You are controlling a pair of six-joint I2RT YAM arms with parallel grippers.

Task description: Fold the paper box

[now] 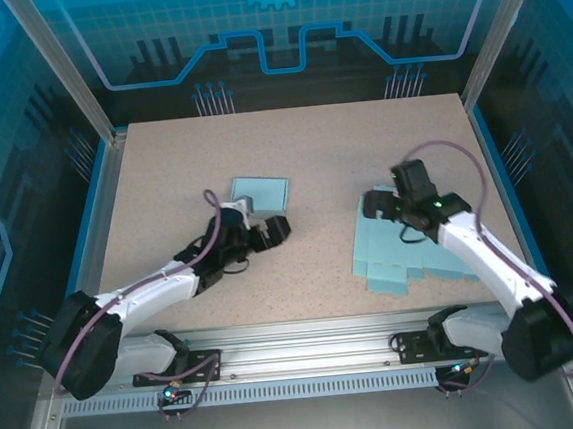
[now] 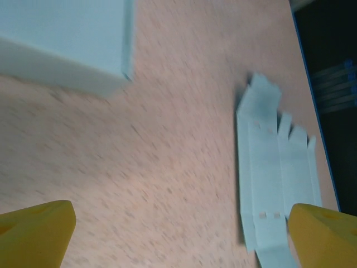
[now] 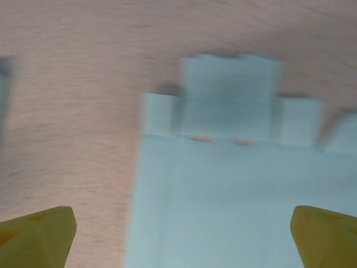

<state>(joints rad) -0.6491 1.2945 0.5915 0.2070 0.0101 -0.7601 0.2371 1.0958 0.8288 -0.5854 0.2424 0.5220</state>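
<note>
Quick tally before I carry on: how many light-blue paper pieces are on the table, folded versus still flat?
Folded box: 1
Flat box sheet: 1
Total: 2

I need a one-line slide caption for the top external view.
Left gripper beside folded pale-blue paper box; right gripper over flat pale-blue box blank.

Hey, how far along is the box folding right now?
One box looks folded, sitting just beyond the left gripper. Nothing is in hand: both grippers are open, the right gripper over the flat blank. That blank lies unfolded, so all its folding is left.
</note>
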